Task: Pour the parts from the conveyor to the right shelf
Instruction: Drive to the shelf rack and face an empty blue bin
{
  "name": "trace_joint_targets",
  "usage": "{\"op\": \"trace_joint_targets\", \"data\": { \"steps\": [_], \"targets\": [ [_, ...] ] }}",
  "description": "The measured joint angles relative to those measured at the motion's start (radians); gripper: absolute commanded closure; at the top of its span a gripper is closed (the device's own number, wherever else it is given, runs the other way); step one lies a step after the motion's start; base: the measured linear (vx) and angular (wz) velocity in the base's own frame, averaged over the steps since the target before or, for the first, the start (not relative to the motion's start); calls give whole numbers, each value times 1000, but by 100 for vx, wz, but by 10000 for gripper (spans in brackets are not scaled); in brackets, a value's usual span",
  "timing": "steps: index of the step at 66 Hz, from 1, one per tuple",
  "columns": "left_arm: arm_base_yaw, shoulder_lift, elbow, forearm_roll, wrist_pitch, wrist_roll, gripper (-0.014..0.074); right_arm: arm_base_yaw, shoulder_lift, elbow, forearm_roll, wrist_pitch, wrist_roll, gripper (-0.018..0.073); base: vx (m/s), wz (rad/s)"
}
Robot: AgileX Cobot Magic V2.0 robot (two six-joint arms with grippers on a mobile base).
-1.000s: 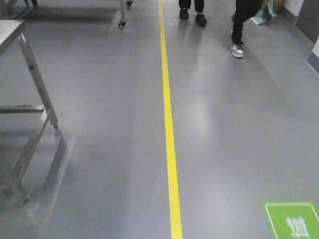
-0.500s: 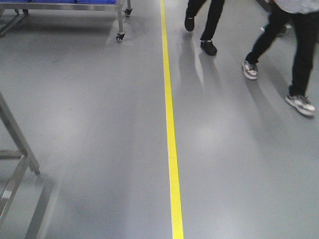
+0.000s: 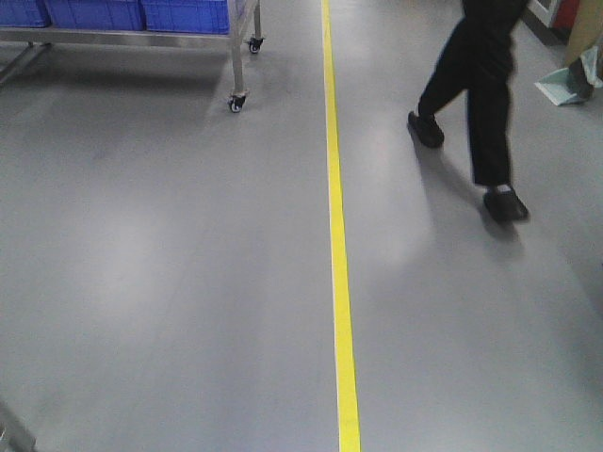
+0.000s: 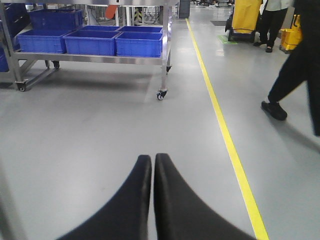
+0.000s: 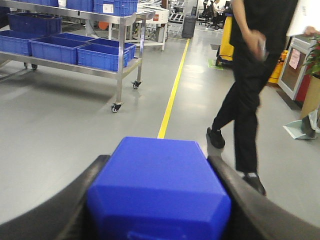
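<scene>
My right gripper (image 5: pixel 159 165) is shut on the bright-blue plastic block (image 5: pixel 159 190), which fills the space between its two black fingers. My left gripper (image 4: pixel 152 159) is shut and empty, its fingertips pressed together above the grey floor. A steel-framed shelf on castors (image 4: pixel 100 59) carrying large blue bins (image 4: pixel 139 44) stands ahead on the left; it also shows in the right wrist view (image 5: pixel 75 67) and at the top left of the front view (image 3: pixel 132 36). The conveyor is out of view.
A yellow line (image 3: pixel 337 245) runs along the glossy grey floor. A person in black (image 3: pixel 476 104) walks on the right of it, also in the right wrist view (image 5: pixel 250 90). A yellow cart (image 4: pixel 245 17) stands far back. A steel leg tip (image 3: pixel 11 435) shows bottom left.
The view has travelled forward along the yellow line. The steel table on the left has slid almost out of frame, the blue-bin shelf has come nearer, and the walking people have shifted.
</scene>
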State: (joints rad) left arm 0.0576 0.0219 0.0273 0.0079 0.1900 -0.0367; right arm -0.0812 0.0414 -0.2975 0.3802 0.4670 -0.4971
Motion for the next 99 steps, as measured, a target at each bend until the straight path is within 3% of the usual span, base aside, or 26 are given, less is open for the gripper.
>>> {"op": "trace_joint_targets", "data": {
  "steps": [50,99],
  "targets": [
    [0,0,0,0,0,0,602,0,0,0,-1,0,0,564,83,2],
    [0,0,0,0,0,0,602,0,0,0,-1,0,0,564,72,61]
  ]
}}
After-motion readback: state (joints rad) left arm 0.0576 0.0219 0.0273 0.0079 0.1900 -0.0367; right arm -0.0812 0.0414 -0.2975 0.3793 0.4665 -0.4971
